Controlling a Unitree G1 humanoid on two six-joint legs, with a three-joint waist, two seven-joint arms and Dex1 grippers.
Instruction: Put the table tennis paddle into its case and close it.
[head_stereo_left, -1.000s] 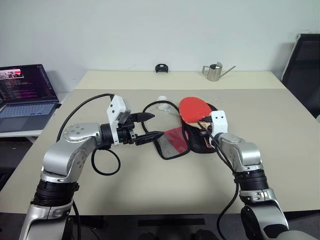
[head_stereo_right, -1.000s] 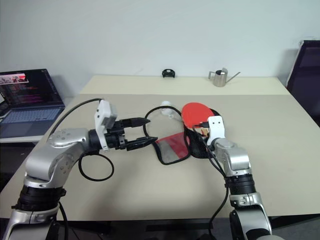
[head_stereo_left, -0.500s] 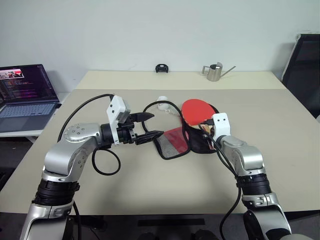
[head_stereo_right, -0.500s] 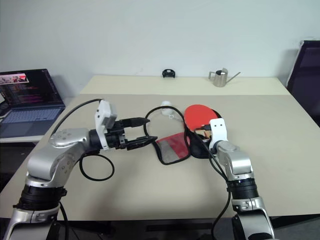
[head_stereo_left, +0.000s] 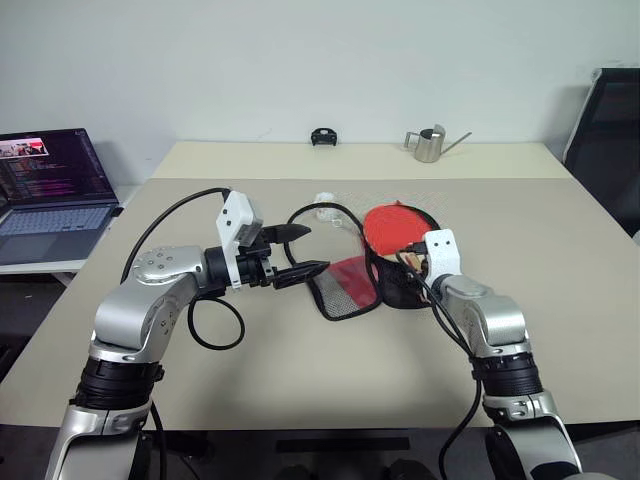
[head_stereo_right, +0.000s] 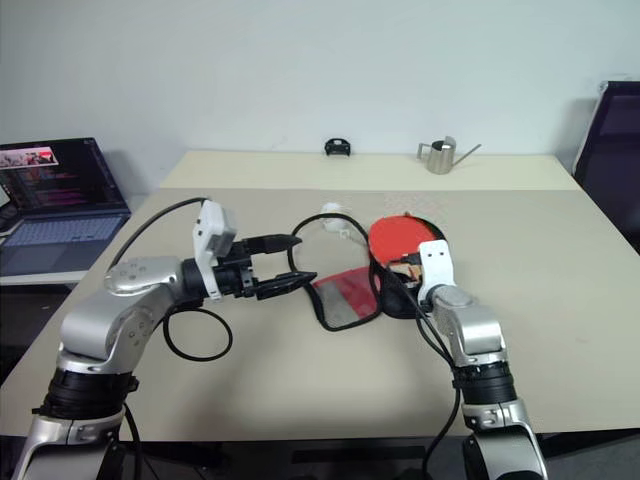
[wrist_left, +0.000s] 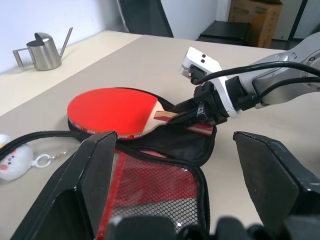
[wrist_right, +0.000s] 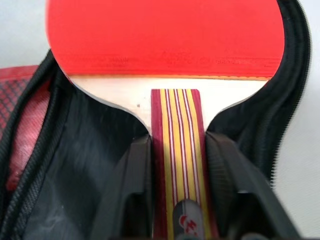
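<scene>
red paddle (wrist_left: 107, 110), striped wood handle (wrist_right: 180, 165); black case (wrist_left: 165, 145), red mesh flap (head_stereo_left: 345, 285).

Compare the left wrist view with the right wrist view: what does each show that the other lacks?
Left wrist view alone: a metal watering can, a white plush toy, the case's mesh flap and the open left pincer. Right wrist view alone: the right pincer's fingers flanking the striped handle up close. Both: the red paddle lying on the open black case, handle between the right pincer's fingers.
</scene>
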